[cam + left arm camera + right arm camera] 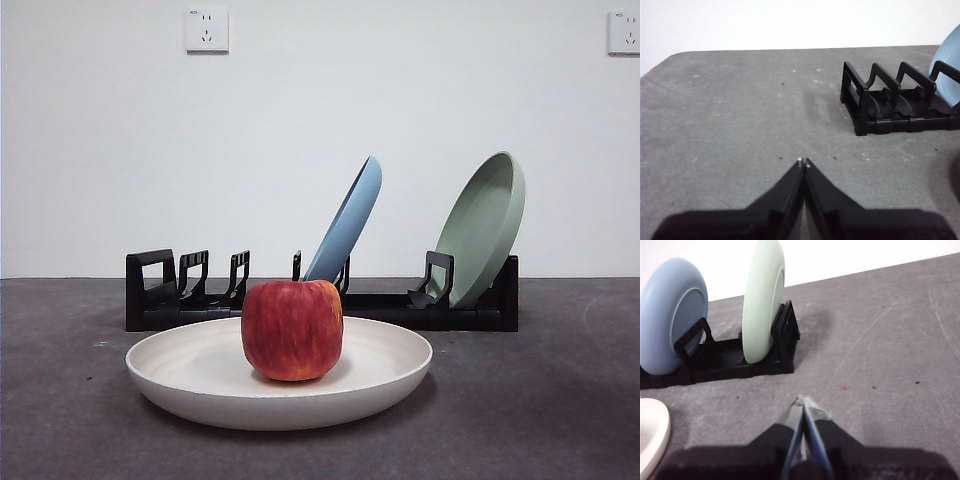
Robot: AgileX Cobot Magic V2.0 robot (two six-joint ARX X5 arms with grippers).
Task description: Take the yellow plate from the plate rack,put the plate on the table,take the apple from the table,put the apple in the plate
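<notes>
Apple [292, 329] sits upright in the plate [200, 365], slightly right of the plate's centre in the front view, stem up, red with yellow-orange streaks. Plate lies flat on the bench [560, 400], in front of the rack [150, 290] and near it; whether plate and rack touch I cannot tell from the front view. Rack runs across the bench behind the plate, its blocky handle end on the left of the front view. 2 plates stand in it: a blue plate [348, 225] about mid-rack, and a green plate [485, 225] at the far end from the handle; both lean the same way, tops tilted to the right in the front view. The prongs between handle and blue plate hold nothing. My left gripper [803, 161]: jaws together, tips meeting, holding nothing, above bare bench well apart from the rack's handle end, which shows in the left wrist view with an edge of the blue plate beyond it. My right gripper [803, 401]: jaws together, holding nothing, above bare bench on the side of the rack where the green plate stands. The right wrist view shows the green and blue plates upright in their slots, and a sliver of the cream plate's rim at the picture's edge. Neither gripper appears in the front view.
</notes>
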